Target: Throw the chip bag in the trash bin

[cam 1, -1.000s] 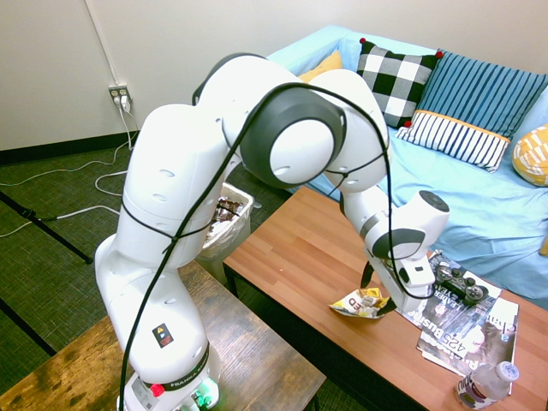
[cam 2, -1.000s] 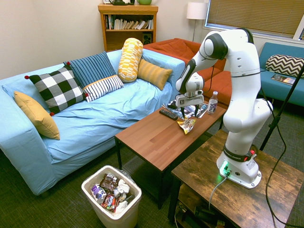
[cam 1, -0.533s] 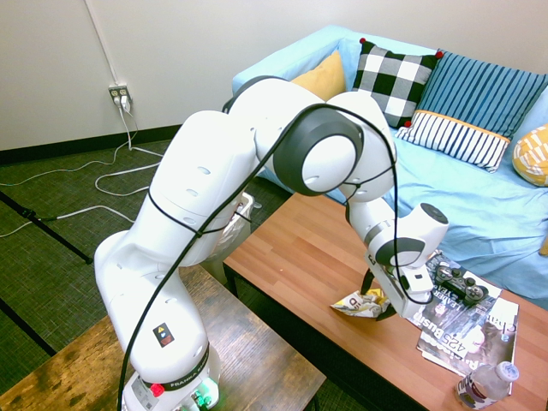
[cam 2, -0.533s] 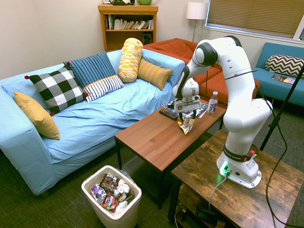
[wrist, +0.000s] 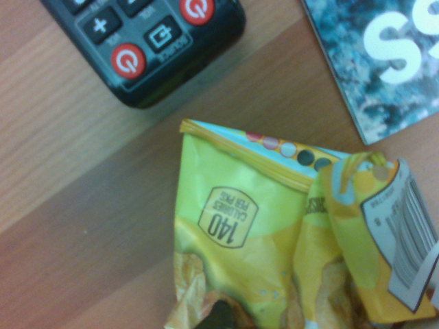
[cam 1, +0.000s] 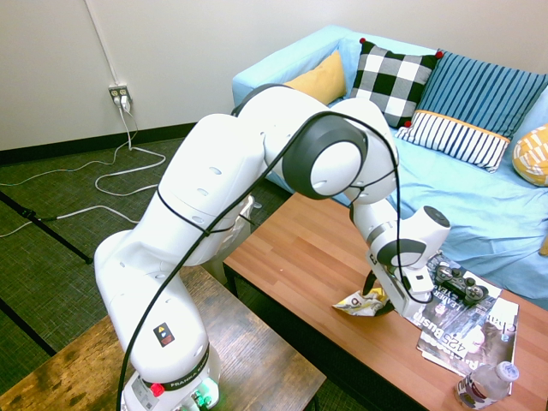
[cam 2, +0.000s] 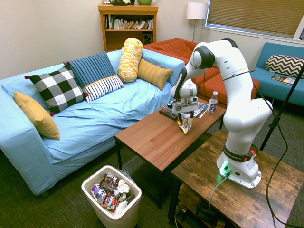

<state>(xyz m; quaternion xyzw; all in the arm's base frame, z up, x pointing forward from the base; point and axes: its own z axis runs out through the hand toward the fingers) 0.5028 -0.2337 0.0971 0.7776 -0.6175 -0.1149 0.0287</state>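
The chip bag is a crumpled yellow-and-white foil bag at the coffee table's far end, near the magazines. My gripper points down and is shut on the bag's upper edge. The bag hangs upright from it, its lower end at or just above the table top. In the wrist view the chip bag fills the lower part, close up. The trash bin, white with colourful wrappers inside, stands on the carpet off the table's other end. In the first exterior view the arm hides nearly all of it.
A black remote lies just beside the bag. Magazines, a game controller and a water bottle share that end of the wooden coffee table. A blue sofa runs along its far side.
The gripper's fingers have shut on the bag, which went from lying flat to hanging upright. Gripper and bag shifted a little along the table toward the remote.
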